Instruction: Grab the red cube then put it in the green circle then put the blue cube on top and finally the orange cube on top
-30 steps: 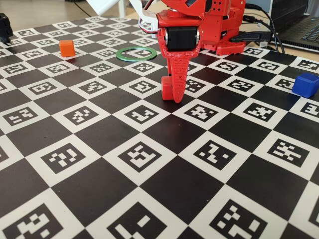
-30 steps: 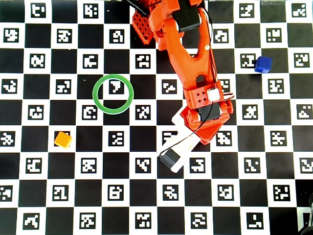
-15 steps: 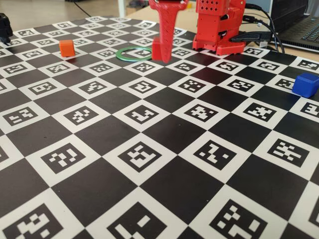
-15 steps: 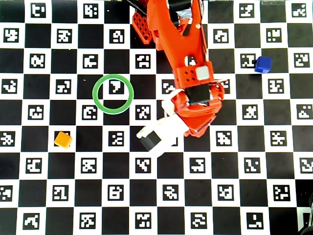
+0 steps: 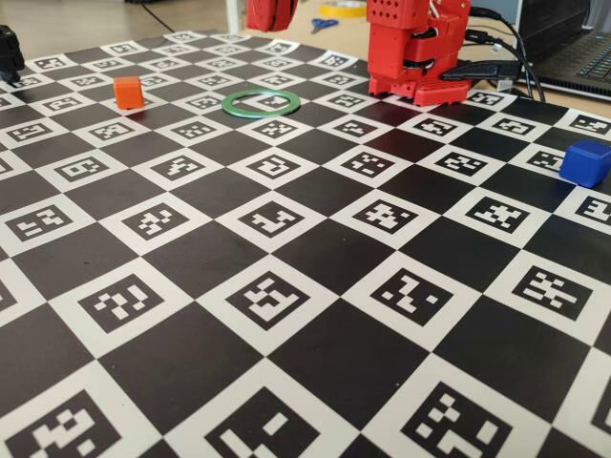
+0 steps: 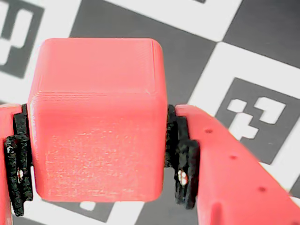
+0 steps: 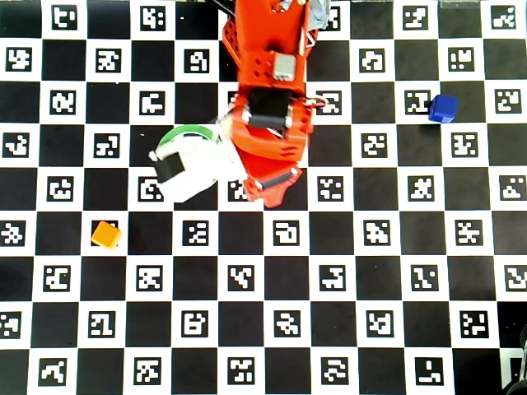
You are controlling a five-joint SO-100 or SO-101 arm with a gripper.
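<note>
The gripper (image 6: pixel 96 154) is clamped on the red cube (image 6: pixel 96 122), black pads pressing both side faces, the cube held clear above the worktop (image 5: pixel 315 248).

In the overhead view the arm covers part of the green circle (image 7: pixel 183 132). The cube is probably just beside the circle, though it is hidden there.

Risk: a release off-centre would leave the cube straddling the ring and tilted, spoiling the base for the blue cube (image 5: pixel 585 161) and the orange cube (image 5: pixel 128 92).

Against half a second ago, the gripper has risen out of the fixed view and swung left toward the circle, but is still to the right of it. Both other cubes are unmoved.
</note>
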